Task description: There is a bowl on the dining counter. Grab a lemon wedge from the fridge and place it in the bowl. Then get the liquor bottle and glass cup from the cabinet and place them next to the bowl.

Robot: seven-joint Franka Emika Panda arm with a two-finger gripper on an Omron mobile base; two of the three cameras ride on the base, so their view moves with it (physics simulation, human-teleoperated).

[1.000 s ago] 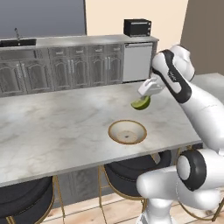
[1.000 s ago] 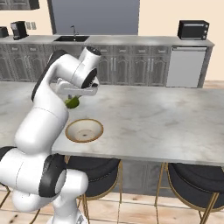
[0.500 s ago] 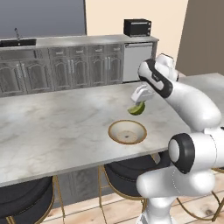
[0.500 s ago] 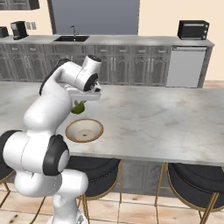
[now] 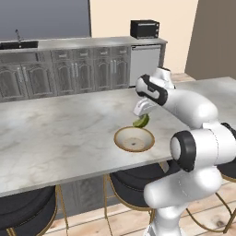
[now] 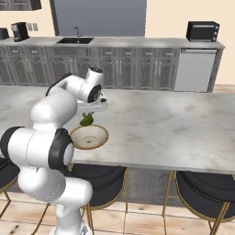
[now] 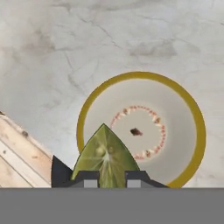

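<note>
On the white marble dining counter [image 5: 60, 138] [image 6: 174, 124] [image 7: 48, 52] sits the bowl [image 5: 134, 138] [image 6: 88, 137] [image 7: 175, 113], cream inside with a gold rim. My gripper [image 5: 139, 115] [image 6: 87, 114] [image 7: 106, 179] hangs just above the bowl's rim, shut on the yellow-green lemon wedge [image 5: 141, 121] [image 6: 86, 120] [image 7: 105, 155]. In the hand view the wedge points up over the bowl's near edge. The fridge, cabinet, liquor bottle and glass cup are out of view.
Round black stools [image 5: 133, 177] [image 6: 204, 188] stand under the counter's near edge. Behind it runs a grey-cabinet worktop [image 5: 83, 44] with a sink [image 6: 75, 40], a microwave [image 5: 144, 28] [image 6: 202, 31] and a coffee machine [image 6: 19, 31]. Bare marble lies left and right of the bowl.
The arm has swung the lemon wedge lower and toward the counter's near edge, bringing it from beyond the bowl to just over its rim. The grip has stayed shut.
</note>
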